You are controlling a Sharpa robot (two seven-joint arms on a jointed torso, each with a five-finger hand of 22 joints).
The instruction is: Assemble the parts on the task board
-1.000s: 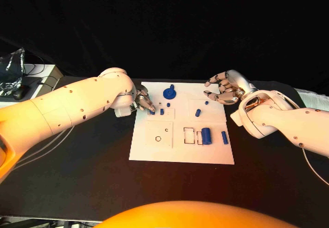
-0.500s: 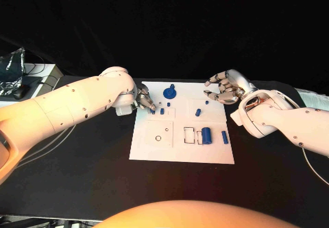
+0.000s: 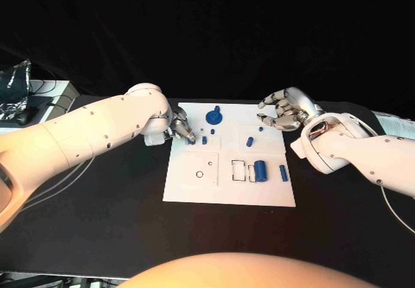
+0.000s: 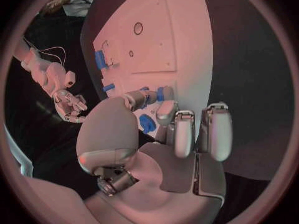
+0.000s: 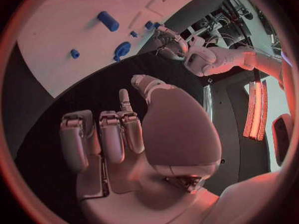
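Left hand (image 3: 180,129) down at the board (image 3: 229,192), fingertips drawn close together around a small blue peg (image 3: 192,141). In the left wrist view, peg (image 4: 146,123) right under the leading fingertips and touching or nearly touching them. Cannot tell whether truly clamped or only brushed. Second peg (image 3: 204,141) just beyond those fingertips, on the side away from the palm. Knob (image 3: 214,116) a little further off, past the fingertips and toward the board's far edge.

Right hand (image 3: 283,111) hovering off the board's far corner, fingers half curled and apart, holding nothing. Cylinder (image 3: 259,171) well clear of those fingers, out in front of them on the board.

Likely trouble from here:
- Weak pinch on so small a peg: probable slip or roll out from between the fingertips on lifting, then a lost peg on the black table.
- Crowding: second peg close enough to be knocked over or pushed aside by any sideways spread of the left fingers.
- Tilt: peg gripped off-centre, likely to enter its hole crooked and jam or pop free.
- Board drag: downward pressure from the fingertips apt to shift the light white board and disturb every loose part on it, with nothing bracing it from the right side.
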